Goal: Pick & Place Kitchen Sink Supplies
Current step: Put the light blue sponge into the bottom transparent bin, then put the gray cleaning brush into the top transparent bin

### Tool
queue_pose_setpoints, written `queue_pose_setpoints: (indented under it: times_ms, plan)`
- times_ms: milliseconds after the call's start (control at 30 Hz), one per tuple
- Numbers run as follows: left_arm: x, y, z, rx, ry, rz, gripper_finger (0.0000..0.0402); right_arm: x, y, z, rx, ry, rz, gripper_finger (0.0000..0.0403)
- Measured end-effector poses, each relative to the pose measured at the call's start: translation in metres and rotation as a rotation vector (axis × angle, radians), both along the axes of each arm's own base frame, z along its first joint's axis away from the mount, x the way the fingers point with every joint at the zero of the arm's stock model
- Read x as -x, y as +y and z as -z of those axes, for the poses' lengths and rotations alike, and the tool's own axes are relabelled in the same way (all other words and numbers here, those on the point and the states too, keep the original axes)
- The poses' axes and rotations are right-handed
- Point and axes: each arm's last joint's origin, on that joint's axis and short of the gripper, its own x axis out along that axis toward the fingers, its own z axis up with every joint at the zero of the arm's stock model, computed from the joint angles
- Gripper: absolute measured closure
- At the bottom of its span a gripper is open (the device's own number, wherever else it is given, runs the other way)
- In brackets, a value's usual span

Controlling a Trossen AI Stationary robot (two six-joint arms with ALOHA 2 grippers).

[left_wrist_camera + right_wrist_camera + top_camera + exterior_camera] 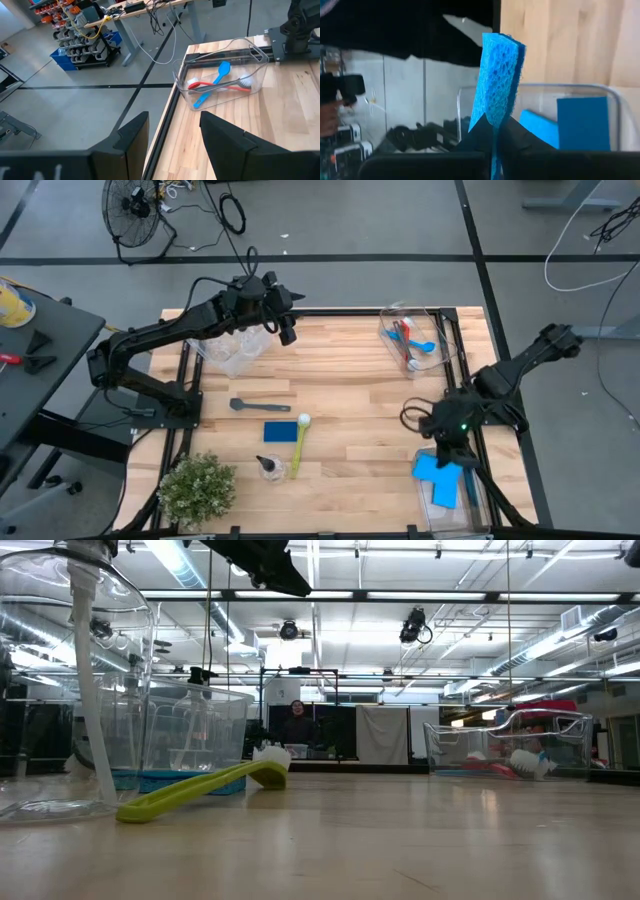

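Note:
My right gripper [446, 452] hangs over a clear bin [478, 498] at the table's near right corner, shut on a blue sponge [501, 75]. Two more blue sponges [582, 122] lie in that bin. My left gripper [172, 125] is raised over the far side, open and holding nothing. On the table lie a grey brush [258, 405], a blue sponge [281, 431], a yellow-green brush [299, 442] and a small clear bottle [268, 468], which stands upright. A far-right bin [412, 340] holds red, blue and grey brushes [220, 80]. My right gripper pinches the sponge's lower end [494, 122] between its two fingers, on the two flat faces. The sponge stands on edge beyond the fingertips, lifted clear above the bin.
A clear bin [232, 352] stands at the far left, under my left arm. A potted plant [197, 488] sits at the near left corner. Black rails frame the table's edges. Bare wood lies open between the two bins on the right side.

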Motion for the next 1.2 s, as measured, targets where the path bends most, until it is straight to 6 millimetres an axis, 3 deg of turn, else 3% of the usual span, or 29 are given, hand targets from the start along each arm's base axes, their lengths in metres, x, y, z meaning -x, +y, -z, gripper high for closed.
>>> queue_pose_setpoints:
  times_ms: [300, 633, 900, 1200]
  plan:
    - [0.0, 0.0, 0.0, 0.0, 0.0, 0.0, 0.0218, 0.002, 0.029, 0.015, 0.037, 0.086, -0.131, 0.0389]
    - [0.0, 0.0, 0.0, 0.004, -0.003, -0.001, 0.0218, 0.005, 0.05, 0.028, 0.077, 0.205, -0.154, 0.0382]
    - [0.0, 0.0, 0.0, 0.008, -0.005, 0.007, 0.0218, 0.002, 0.054, 0.036, 0.103, 0.325, -0.071, 0.0327]
    - [0.0, 0.0, 0.0, 0.009, -0.006, 0.007, 0.0218, 0.001, 0.054, 0.037, 0.113, 0.333, -0.043, 0.0256]
